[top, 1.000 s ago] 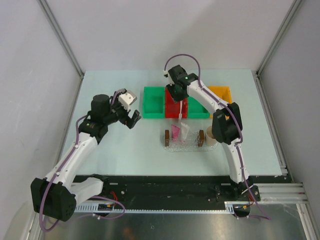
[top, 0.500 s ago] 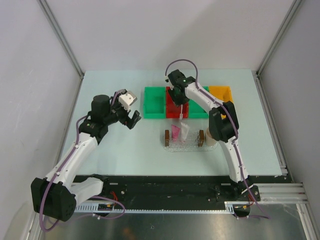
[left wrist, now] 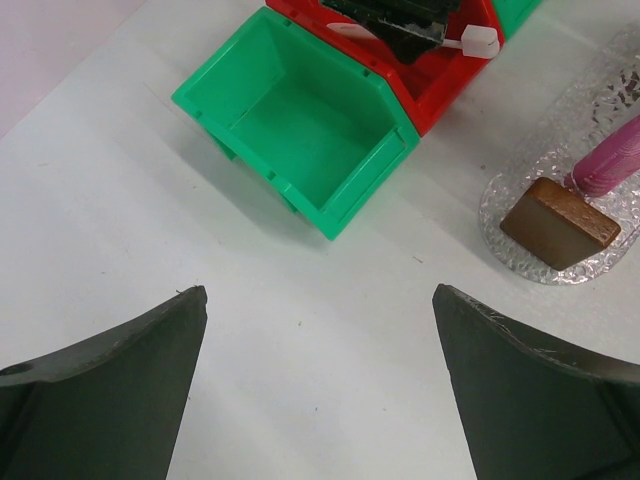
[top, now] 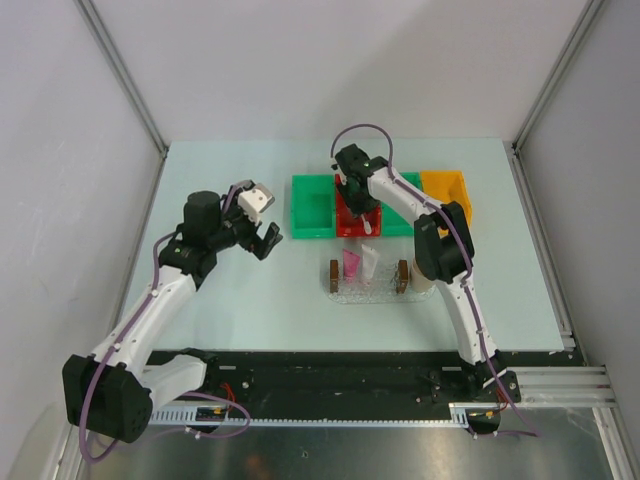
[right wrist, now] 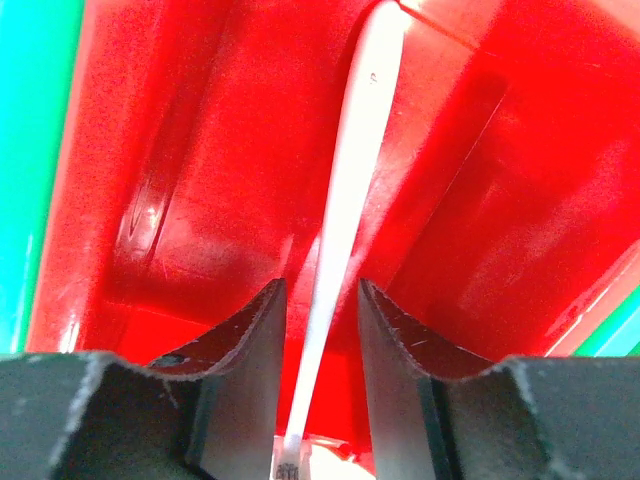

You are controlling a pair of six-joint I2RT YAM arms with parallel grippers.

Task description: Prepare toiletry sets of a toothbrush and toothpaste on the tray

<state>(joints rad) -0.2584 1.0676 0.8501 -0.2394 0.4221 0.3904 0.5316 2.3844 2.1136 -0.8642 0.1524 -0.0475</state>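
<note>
Toothbrush (right wrist: 345, 200), slim and white, lies lengthwise in the red bin (right wrist: 170, 150), between the fingers of the right gripper (right wrist: 320, 288). The fingers straddle it closely, but a sliver of red seems to show beside it, so I cannot tell if they pinch it. The left gripper (left wrist: 320, 300) hovers near the green bin (left wrist: 300, 130), jaws spread wide. Pink toothpaste (top: 351, 264) rests on the tray (top: 345, 295).

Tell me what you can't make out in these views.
- Right wrist: whether the right gripper pinches the toothbrush; slivers of gap show.
- Top: inside the red bin, under the right arm; the cup, mostly behind it.
- Left wrist: the tray, cut off by the frame edge.
</note>
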